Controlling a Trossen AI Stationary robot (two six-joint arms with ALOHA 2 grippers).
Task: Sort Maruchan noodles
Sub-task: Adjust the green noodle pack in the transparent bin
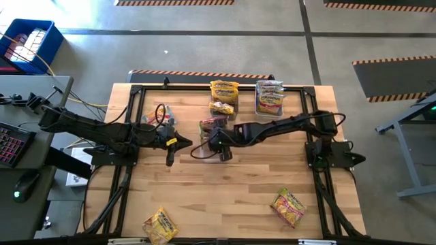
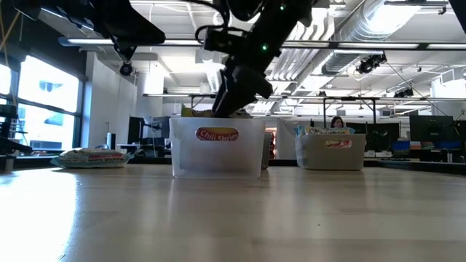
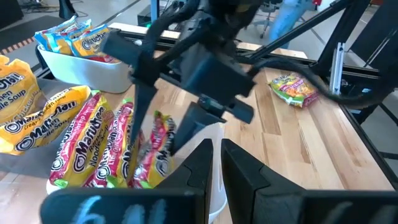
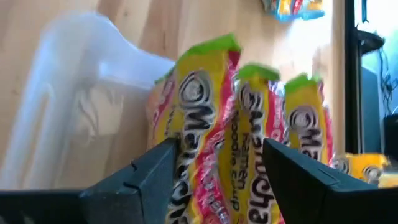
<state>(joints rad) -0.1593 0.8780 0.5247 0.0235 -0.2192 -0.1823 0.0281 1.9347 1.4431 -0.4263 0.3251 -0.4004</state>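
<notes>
**My right tool over the chili packet bin**

My right tool point(image 1: 219, 144) hangs over the clear bin point(image 2: 218, 149) at the middle of the desk point(image 1: 231, 190). Its fingers are spread apart, one on each side of the upright red, yellow and green noodle packets point(image 4: 249, 137) standing in that bin. The fingers hold nothing that I can see.

My left tool point(image 1: 170, 158) waits just beside the same bin, on its left, with its fingers point(image 3: 249, 174) pressed together and empty.

Other noodle packets lie around the desk. Yellow ones point(image 1: 224, 92) sit in a bin at the far edge. More packets point(image 1: 270, 97) fill the bin next to it. One packet point(image 1: 288, 207) lies loose near the front right. Another yellow packet point(image 1: 159, 225) lies near the front left. A few more point(image 1: 162, 113) rest behind my left arm.
</notes>
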